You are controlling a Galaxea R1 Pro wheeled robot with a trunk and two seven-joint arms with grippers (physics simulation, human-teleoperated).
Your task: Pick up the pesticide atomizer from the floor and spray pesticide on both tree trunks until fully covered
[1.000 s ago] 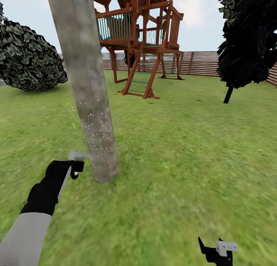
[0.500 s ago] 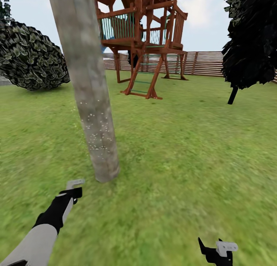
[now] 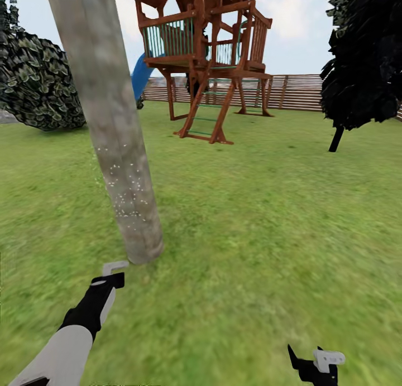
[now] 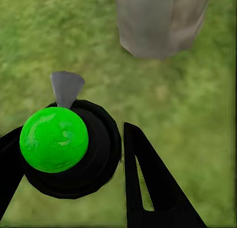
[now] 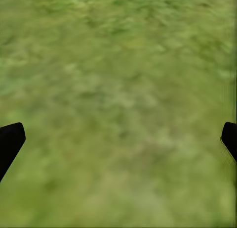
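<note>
Head view: the tree trunk point(image 3: 109, 135) rises from the lawn point(image 3: 268, 218) at left of centre, leaning toward the upper left, with its top cut off by the frame edge. White specks dot its lower bark. The left gripper point(image 3: 111, 275) sits low in the frame just below the trunk base, apart from it; a pale grey part protrudes at its tip. Whether this is the atomizer's nozzle cannot be told from this view.

Left wrist view: the pesticide atomizer point(image 4: 64, 144) appears as a bright green ball in a black round collar with a grey nozzle pointing toward the trunk base point(image 4: 158, 25). The black fingers point(image 4: 148, 183) flank it on both sides, closed around it. The trunk is cut off by the frame's upper edge.

Right wrist view: two black fingertips point(image 5: 10, 141) stand at opposite frame edges, spread wide, with blurred grass point(image 5: 118, 109) between them. In the head view the right gripper point(image 3: 315, 366) sits at the lower right, partly cut off.

Background, head view: a wooden play tower point(image 3: 206, 57), a slat fence point(image 3: 290, 90), a round bush point(image 3: 36, 85) at upper left, and a dark tree point(image 3: 363, 57) at upper right, cropped by the frame.
</note>
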